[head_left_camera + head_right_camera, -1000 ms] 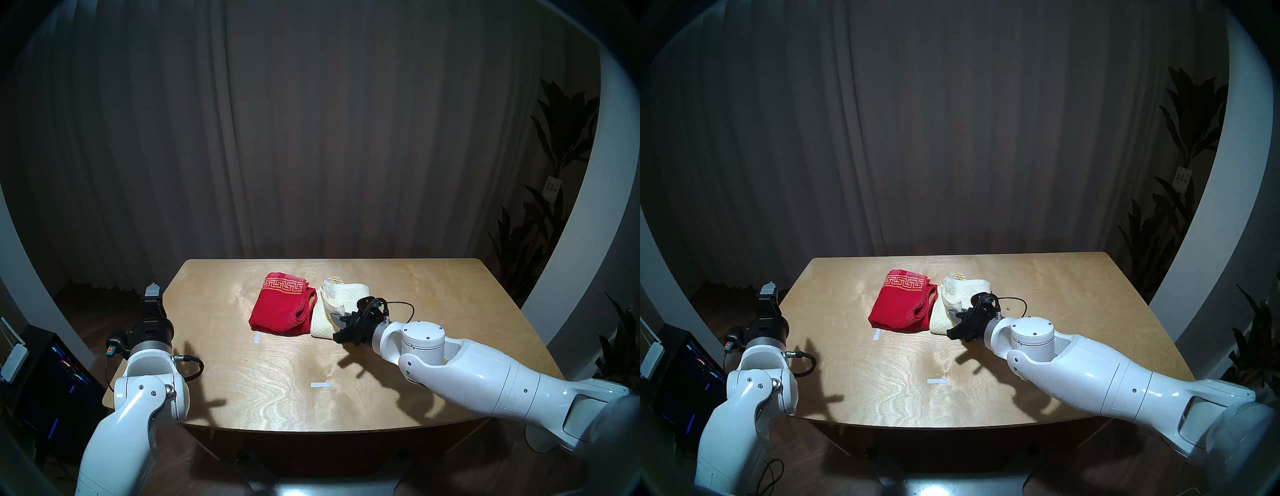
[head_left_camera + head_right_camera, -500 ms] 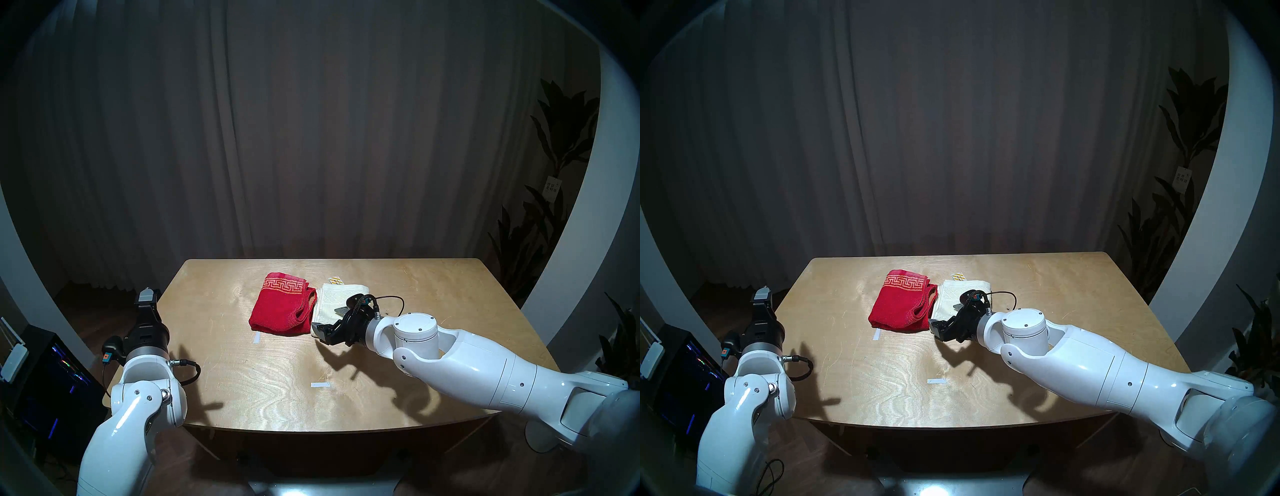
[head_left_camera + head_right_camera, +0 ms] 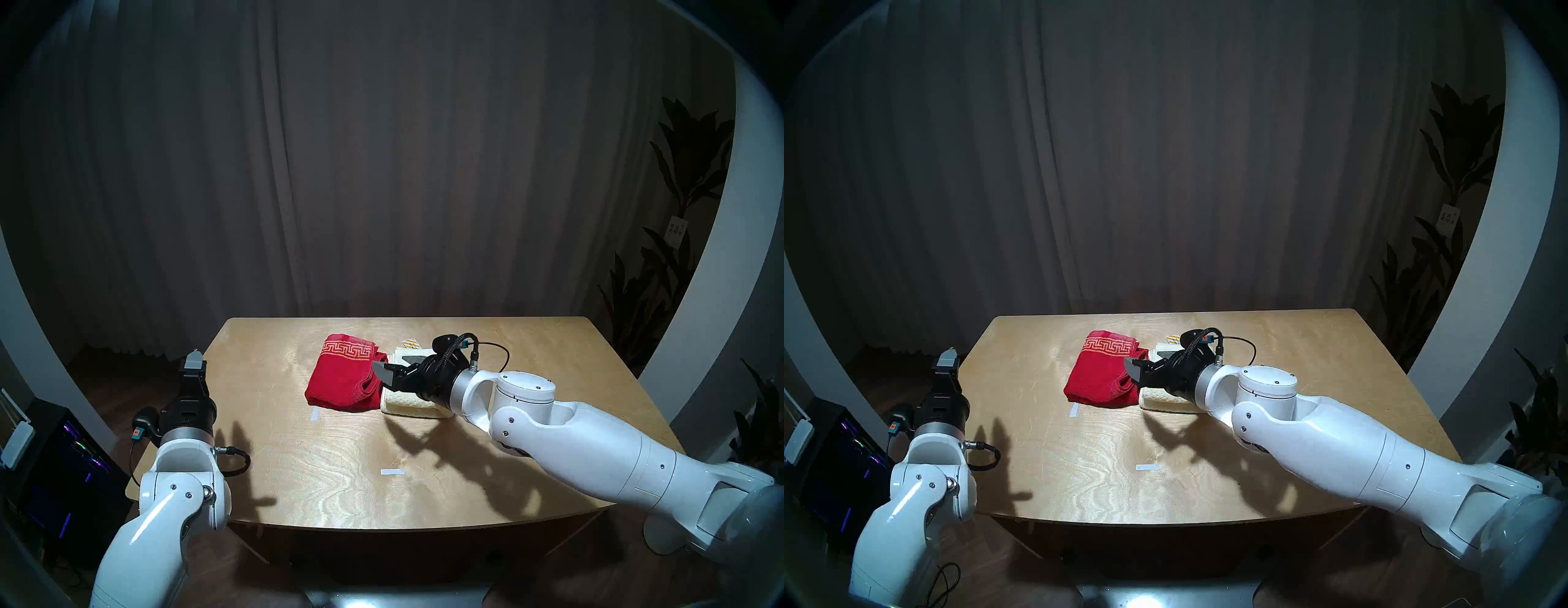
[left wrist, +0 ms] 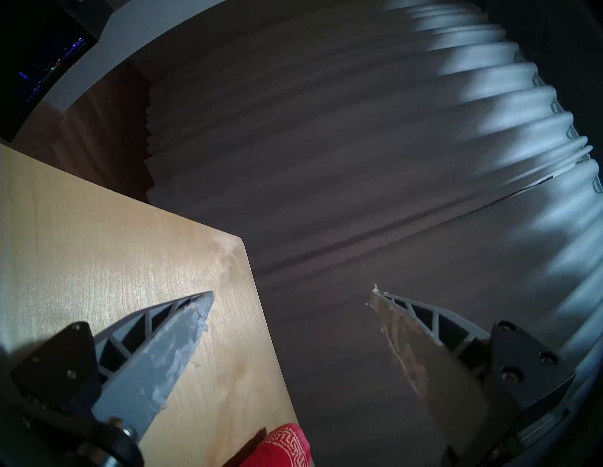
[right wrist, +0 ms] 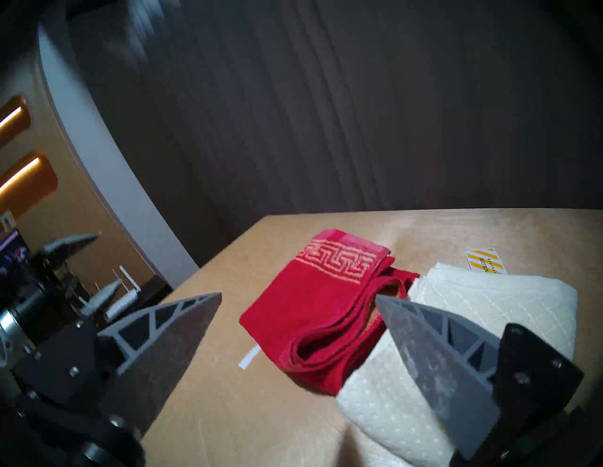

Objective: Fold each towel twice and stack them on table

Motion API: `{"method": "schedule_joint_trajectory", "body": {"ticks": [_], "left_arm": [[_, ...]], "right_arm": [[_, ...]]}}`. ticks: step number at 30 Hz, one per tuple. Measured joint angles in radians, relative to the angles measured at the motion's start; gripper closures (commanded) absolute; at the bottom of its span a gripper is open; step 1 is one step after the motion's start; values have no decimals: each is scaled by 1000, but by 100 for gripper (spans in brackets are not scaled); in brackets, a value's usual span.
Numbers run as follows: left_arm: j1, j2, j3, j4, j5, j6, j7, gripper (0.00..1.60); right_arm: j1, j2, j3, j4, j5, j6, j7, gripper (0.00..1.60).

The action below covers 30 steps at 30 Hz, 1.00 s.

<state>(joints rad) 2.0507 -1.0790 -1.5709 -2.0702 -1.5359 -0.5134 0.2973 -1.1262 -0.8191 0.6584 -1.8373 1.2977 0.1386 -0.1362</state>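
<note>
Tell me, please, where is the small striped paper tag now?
In the right wrist view the striped paper tag lies flat on the table, at the far edge of the folded cream towel, to the right of the red towel.

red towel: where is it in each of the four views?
Head stereo left: red towel mid-table, just left of the cream towel.
Head stereo right: same spot, shifted slightly left.
Left wrist: only a corner shows at the bottom edge.
Right wrist: centre, between the open fingers.
Shared landmark: its gold Greek-key border.
</note>
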Motion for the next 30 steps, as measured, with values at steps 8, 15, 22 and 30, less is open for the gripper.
{"method": "schedule_joint_trajectory", "body": {"ticks": [8, 15, 22, 30], "left_arm": [[-1, 25, 47, -2, 14, 50, -5, 0], [-4, 41, 100, -4, 19, 97, -6, 0], [-10, 55, 145, -12, 26, 138, -11, 0], [-16, 77, 181, -18, 31, 186, -23, 0]], "right_arm": [[-67, 45, 46, -45, 107, -46, -41, 0], [-147, 94, 73, -66, 208, -87, -86, 0], [-216, 137, 97, -91, 301, -129, -119, 0], [-293, 179, 130, -132, 422, -189, -148, 0]]}}
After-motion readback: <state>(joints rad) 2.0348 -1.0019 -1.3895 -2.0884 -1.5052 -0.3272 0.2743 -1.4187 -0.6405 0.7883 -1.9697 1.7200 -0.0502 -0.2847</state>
